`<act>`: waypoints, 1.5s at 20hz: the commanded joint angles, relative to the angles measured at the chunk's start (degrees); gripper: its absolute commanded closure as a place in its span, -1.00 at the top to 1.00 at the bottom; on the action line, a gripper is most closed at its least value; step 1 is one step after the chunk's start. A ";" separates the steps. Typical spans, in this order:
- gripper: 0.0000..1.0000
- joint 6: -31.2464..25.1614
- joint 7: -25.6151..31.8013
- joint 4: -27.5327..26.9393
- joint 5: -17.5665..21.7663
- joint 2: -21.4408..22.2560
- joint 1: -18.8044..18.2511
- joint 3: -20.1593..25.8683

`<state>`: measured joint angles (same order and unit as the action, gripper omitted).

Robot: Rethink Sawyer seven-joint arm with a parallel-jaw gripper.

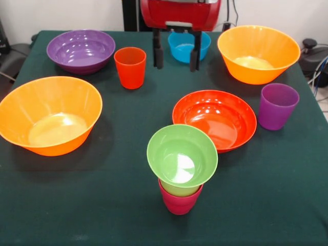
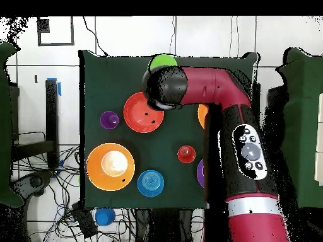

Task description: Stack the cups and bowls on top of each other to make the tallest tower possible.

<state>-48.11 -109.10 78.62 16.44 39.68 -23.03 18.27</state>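
In the front view the tower [image 1: 180, 174] stands near the table's front: a crimson cup [image 1: 178, 204] with a lime green cup [image 1: 179, 190] nested in it and the small lime green bowl [image 1: 182, 155] tilted on top. The orange-red cup [image 1: 130, 66] and the purple cup [image 1: 277, 106] stand alone. My gripper [image 1: 177, 51] hangs open and empty high over the table's near half, in front of the blue bowl [image 1: 189, 45]. The red-orange bowl [image 1: 215, 119], the purple bowl [image 1: 81, 50] and two large orange bowls [image 1: 48, 115] [image 1: 259, 54] sit apart.
In the overhead view the red arm [image 2: 243, 145] lies over the table's right side and its black joint [image 2: 164, 88] sits beside the green bowl [image 2: 163, 62]. The red-orange bowl [image 2: 142, 112], purple cup [image 2: 109, 119], one orange bowl [image 2: 110, 166] and blue bowl [image 2: 151, 183] show.
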 commanded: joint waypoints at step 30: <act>1.00 20.90 1.95 27.70 17.74 2.85 -2.70 -0.32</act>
<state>-31.53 -109.10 103.31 28.50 45.67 -25.10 18.14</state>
